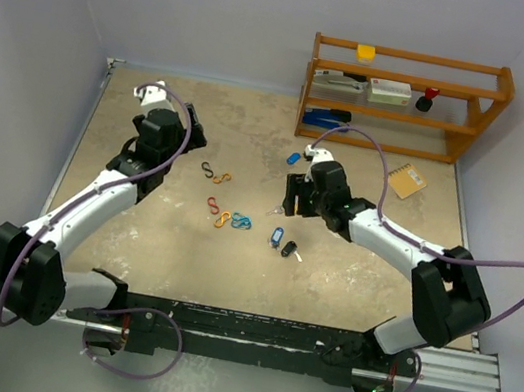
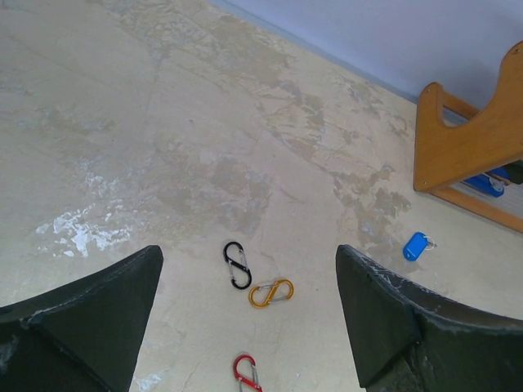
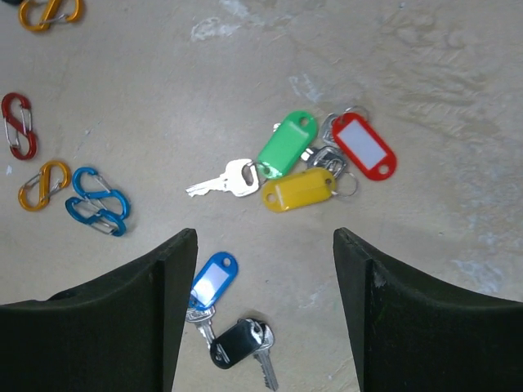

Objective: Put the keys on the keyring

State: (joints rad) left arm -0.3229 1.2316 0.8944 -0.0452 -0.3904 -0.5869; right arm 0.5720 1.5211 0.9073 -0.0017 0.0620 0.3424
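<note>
A silver key [image 3: 225, 180] with a green tag [image 3: 286, 144], a yellow tag [image 3: 298, 189] and a red tag [image 3: 364, 145] lie bunched with metal rings [image 3: 345, 181] on the table. A blue-tagged key [image 3: 209, 284] [image 1: 277, 234] and a black-tagged key [image 3: 239, 345] [image 1: 289, 249] lie nearer. My right gripper [image 3: 265, 237] [image 1: 290, 199] hovers open and empty above them. Another blue-tagged key [image 2: 417, 245] [image 1: 294, 158] lies near the shelf. My left gripper [image 2: 248, 255] [image 1: 189, 128] is open and empty above the clips.
Figure-eight clips lie between the arms: black [image 2: 237, 265], orange [image 2: 271, 292], red [image 2: 247, 372], another orange [image 3: 42, 184] and two blue [image 3: 98, 201]. A wooden shelf [image 1: 401, 99] stands at the back right, with an orange notebook [image 1: 407, 180] beside it.
</note>
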